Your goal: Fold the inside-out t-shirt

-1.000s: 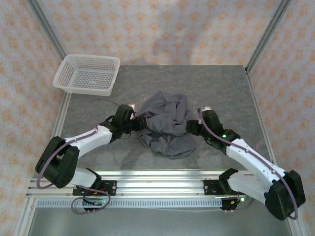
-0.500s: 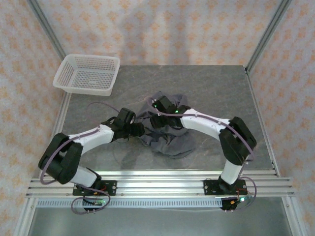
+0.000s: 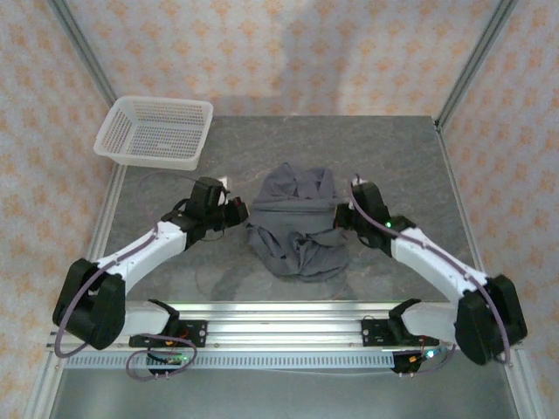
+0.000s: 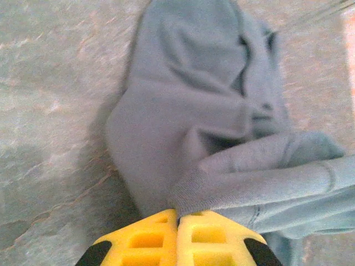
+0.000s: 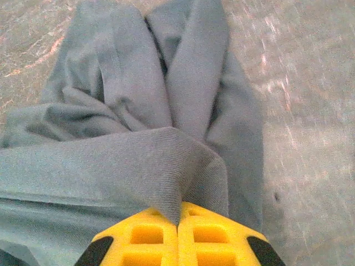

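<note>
T-shirt point(image 3: 295, 229) lies bunched and wrinkled mid-surface point(image 3: 402, 157), between the two arms. Left hand point(image 4: 177, 220) is closed on a fold at the t-shirt's left edge, with cloth pinched where the yellow pads meet. Right hand point(image 5: 178, 215) is likewise closed on a fold at the right edge. White basket point(image 3: 188, 161) sits at the far-left corner, well apart from the t-shirt.

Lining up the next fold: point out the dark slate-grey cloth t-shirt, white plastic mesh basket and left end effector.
Dark slate-grey cloth t-shirt point(image 3: 293, 229): top external view, middle of the cloth.
White plastic mesh basket point(image 3: 150, 158): top external view, near wall.
Left end effector point(image 4: 177, 217): left wrist view, between shut yellow fingertips gripping cloth.
</note>
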`<state>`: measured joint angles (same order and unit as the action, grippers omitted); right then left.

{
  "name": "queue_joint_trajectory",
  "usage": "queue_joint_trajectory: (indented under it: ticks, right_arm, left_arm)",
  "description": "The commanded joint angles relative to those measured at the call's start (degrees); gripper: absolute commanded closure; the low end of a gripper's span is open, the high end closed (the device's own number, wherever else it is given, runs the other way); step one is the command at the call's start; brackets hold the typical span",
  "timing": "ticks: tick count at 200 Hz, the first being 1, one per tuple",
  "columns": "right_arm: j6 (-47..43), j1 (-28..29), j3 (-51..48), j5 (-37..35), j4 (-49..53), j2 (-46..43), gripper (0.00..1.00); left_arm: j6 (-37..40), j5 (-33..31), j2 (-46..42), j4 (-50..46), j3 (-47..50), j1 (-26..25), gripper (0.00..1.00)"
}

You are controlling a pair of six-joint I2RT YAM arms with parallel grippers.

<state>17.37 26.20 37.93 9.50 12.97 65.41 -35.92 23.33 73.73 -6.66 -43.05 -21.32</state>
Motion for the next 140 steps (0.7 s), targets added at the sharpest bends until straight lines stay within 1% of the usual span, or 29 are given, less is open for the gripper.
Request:
queue_joint_trajectory:
  ticks: [1,14,34,46,58,65,72,87,102,109,121,130,140]
  right_arm:
    - [6.84,-1.40,-7.58,-2.11,-0.74,-1.73,0.97]
    - [8.84,-0.86,-9.97,-0.09,0.01,-1.17,0.93]
    - [8.11,1.40,-9.77,2.97,2.26,-3.25,0.82]
    - [5.38,3.40,-7.11,3.61,4.43,-5.64,0.72]
    - [1.51,5.79,-3.39,2.66,6.26,-7.39,0.60]
    - [-0.60,7.22,-0.90,1.73,6.68,-7.76,0.54]
    - [-2.08,8.17,1.37,0.88,6.99,-7.58,0.51]
    - [-2.24,8.43,5.75,-1.56,7.00,-5.55,0.48]
    - [-1.83,8.39,9.27,-4.42,7.13,-2.32,0.46]
    - [-1.83,8.37,10.58,-5.95,7.52,-0.59,0.45]
    - [-0.92,8.35,12.35,-8.62,8.26,2.01,0.44]
    - [-0.58,8.26,13.27,-8.76,8.47,4.54,0.44]
    - [-0.81,8.27,14.33,-6.64,8.52,7.03,0.44]
  left_arm:
    - [3.54,-2.12,-0.18,-3.86,0.36,2.08,1.00]
    - [4.10,0.04,0.41,-2.41,1.22,2.07,1.00]
    - [4.40,3.82,1.51,-0.28,2.35,1.83,1.00]
    - [4.98,6.24,2.25,0.70,2.38,0.95,1.00]
    - [9.32,7.42,3.01,-0.28,1.32,-1.58,1.00]
    - [11.72,6.46,3.50,-2.05,0.30,-4.08,1.00]
    - [13.70,5.19,4.03,-3.88,-0.78,-7.33,1.00]
    - [15.90,3.22,5.15,-4.98,-1.95,-15.36,1.00]
    - [16.06,0.47,5.52,-2.73,-0.65,-23.20,1.00]
    - [16.14,-1.02,5.71,-1.85,0.37,-26.06,1.00]
    - [16.59,-5.39,5.81,-1.57,2.44,-29.98,1.00]
    - [17.51,-8.50,5.65,-1.36,4.43,-32.04,0.93]
    - [17.98,-12.44,5.18,-1.60,6.68,-33.05,0.79]
